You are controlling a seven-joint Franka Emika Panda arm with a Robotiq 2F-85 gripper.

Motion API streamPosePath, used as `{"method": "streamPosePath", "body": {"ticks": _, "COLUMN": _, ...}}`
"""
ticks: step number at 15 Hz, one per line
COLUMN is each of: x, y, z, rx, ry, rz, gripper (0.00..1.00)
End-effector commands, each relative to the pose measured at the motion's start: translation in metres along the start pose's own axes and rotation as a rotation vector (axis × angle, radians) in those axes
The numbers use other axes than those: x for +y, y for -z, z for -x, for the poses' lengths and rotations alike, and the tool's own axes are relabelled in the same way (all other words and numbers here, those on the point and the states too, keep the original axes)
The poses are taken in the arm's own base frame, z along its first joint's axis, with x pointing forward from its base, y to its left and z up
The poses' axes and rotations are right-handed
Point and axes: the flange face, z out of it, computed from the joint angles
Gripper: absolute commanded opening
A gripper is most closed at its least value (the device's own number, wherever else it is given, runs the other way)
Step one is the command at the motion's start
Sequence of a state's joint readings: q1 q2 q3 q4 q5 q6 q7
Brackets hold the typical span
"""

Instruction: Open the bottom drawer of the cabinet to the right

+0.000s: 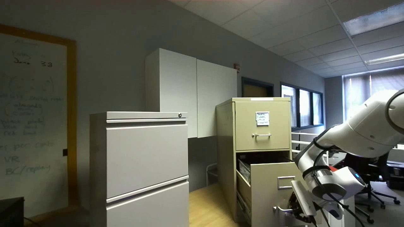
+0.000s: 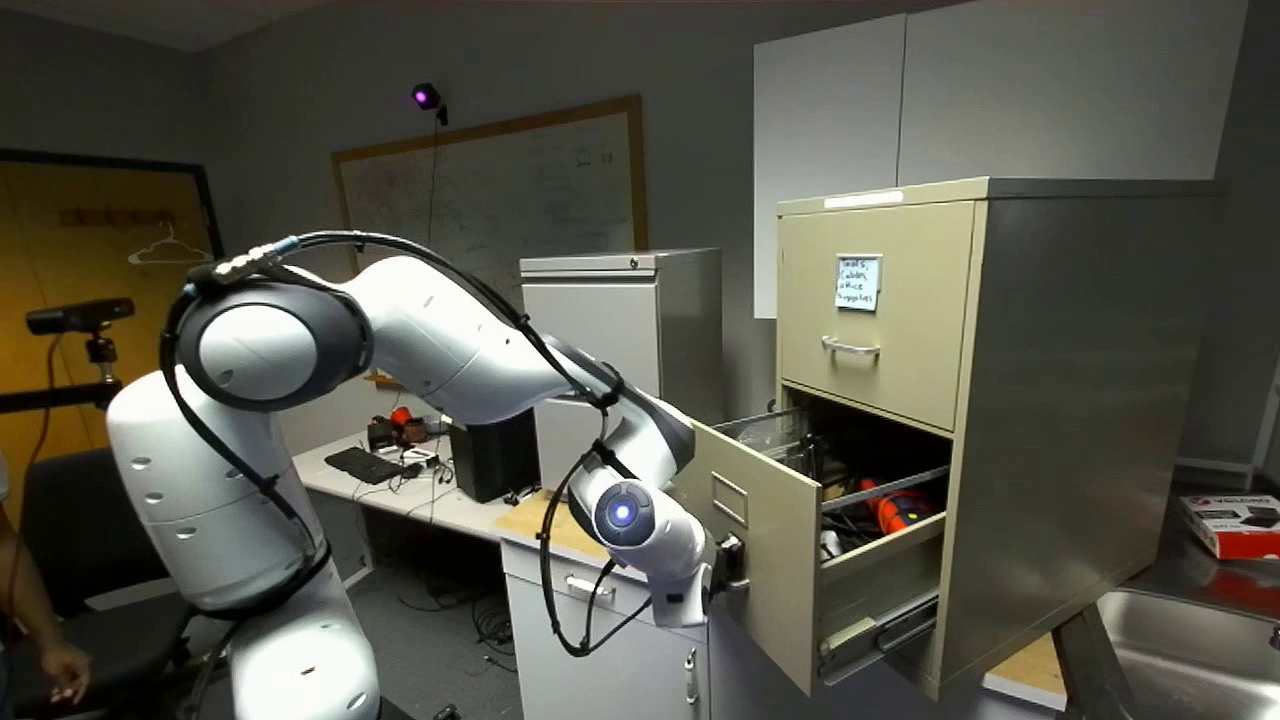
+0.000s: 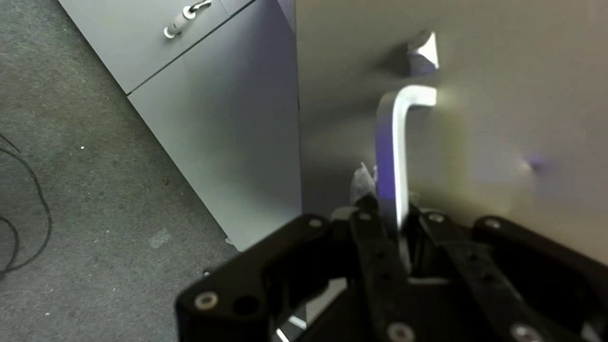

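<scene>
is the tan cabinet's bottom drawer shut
No, the bottom drawer stands pulled out from the tan cabinet, with a red-orange object showing inside.

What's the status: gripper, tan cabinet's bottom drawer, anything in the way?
Gripper closed on drawer handle. Bottom drawer of tan cabinet open, contents showing. Nothing seen blocking it.

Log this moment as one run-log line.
beige filing cabinet: bottom drawer open, top drawer shut | gripper: closed on bottom drawer's metal handle | status: handle not yet released

the narrow beige metal filing cabinet (image 2: 1070,400) stands upright; its beige lower drawer (image 1: 268,189), with a silver bar handle (image 3: 389,152), juts open.
</scene>
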State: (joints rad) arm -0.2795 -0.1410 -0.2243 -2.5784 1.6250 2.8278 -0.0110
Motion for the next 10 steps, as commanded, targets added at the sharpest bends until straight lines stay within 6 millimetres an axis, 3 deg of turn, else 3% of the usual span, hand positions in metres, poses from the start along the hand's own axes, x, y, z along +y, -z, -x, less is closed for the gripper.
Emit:
{"method": "streamPosePath", "body": {"ticks": 1, "x": 0.072, "y": -0.012, "z": 0.014, "rx": -0.056, "ry": -0.077, "rz": 0.113, "gripper": 0.04}}
{"method": "streamPosePath", "body": {"ticks": 5, "x": 0.089, "y": -0.004, "z": 0.014, "rx": -0.060, "ry": -0.091, "rz": 0.094, "gripper": 0.05}}
{"method": "streamPosePath", "body": {"ticks": 6, "x": 0.093, "y": -0.002, "z": 0.014, "rx": -0.061, "ry": -0.095, "rz": 0.088, "gripper": 0.31}}
{"method": "streamPosePath", "body": {"ticks": 7, "x": 0.096, "y": 0.000, "z": 0.014, "rx": -0.063, "ry": -0.100, "rz": 0.084, "gripper": 0.31}}
{"method": "streamPosePath", "body": {"ticks": 10, "x": 0.110, "y": 0.000, "z": 0.014, "rx": -0.086, "ry": -0.172, "rz": 0.072, "gripper": 0.48}}
